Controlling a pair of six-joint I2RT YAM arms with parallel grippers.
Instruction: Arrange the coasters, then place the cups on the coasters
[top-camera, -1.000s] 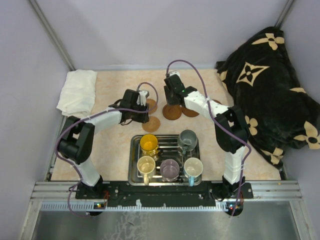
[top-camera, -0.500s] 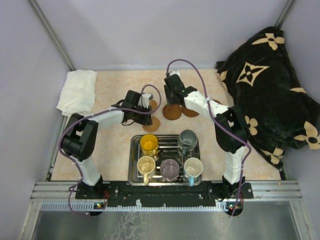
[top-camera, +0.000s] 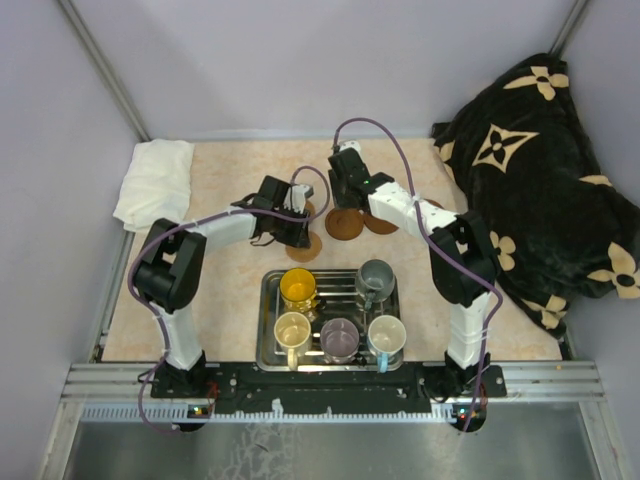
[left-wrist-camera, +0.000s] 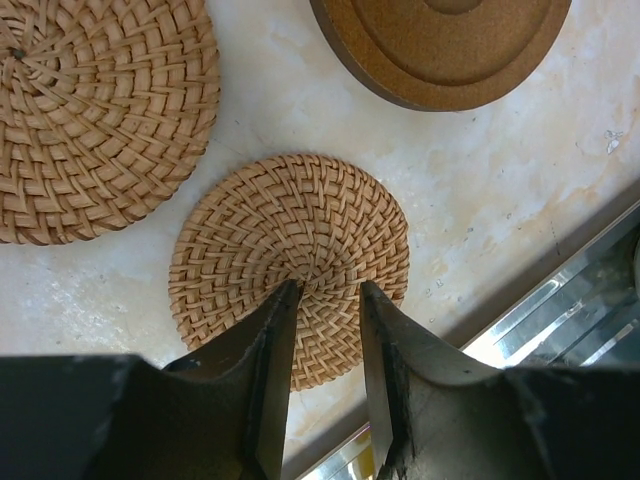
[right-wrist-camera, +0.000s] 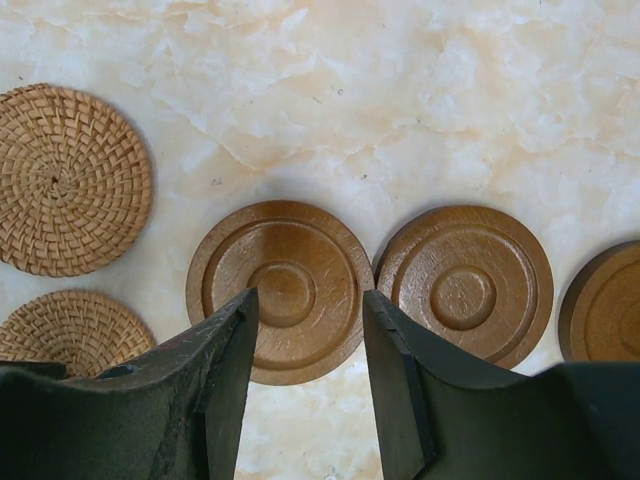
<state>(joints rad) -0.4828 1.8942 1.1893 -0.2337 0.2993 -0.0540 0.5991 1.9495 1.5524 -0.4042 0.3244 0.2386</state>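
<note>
**Five coasters flat on the table, five cups upright in the tray**

From above, you see the cups standing mouth-up in the steel tray (top-camera: 330, 282) by the arm bases: yellow cup (top-camera: 298, 287), grey-green cup (top-camera: 376, 278), cream cup (top-camera: 292, 330), purple cup (top-camera: 340, 340) and white cup (top-camera: 386, 336). The cream and white cups turn their handles toward the bases. Beyond the tray, the coasters (top-camera: 380, 222) lie on the table (top-camera: 220, 160). They are round discs, so they have no long axis. Your left gripper (top-camera: 297, 228) and right gripper (top-camera: 345, 205) both hang over them.

At your left wrist, the jaws stand a narrow way apart with nothing between them. Their tips are over the middle of the small woven coaster (left-wrist-camera: 290, 240); you cannot tell whether they touch it. A second woven coaster (left-wrist-camera: 90, 110) lies near it at upper left, and a dark wooden coaster (left-wrist-camera: 440, 45) lies at the top, apart from both.

At your right wrist, the jaws stand wider and empty above the left wooden coaster (right-wrist-camera: 280, 290), which lies ringed face up. The middle wooden coaster (right-wrist-camera: 465, 285) lies just beside it, and a third wooden coaster (right-wrist-camera: 605, 305) is cut off at the right edge. The three form a row across the view.
</note>
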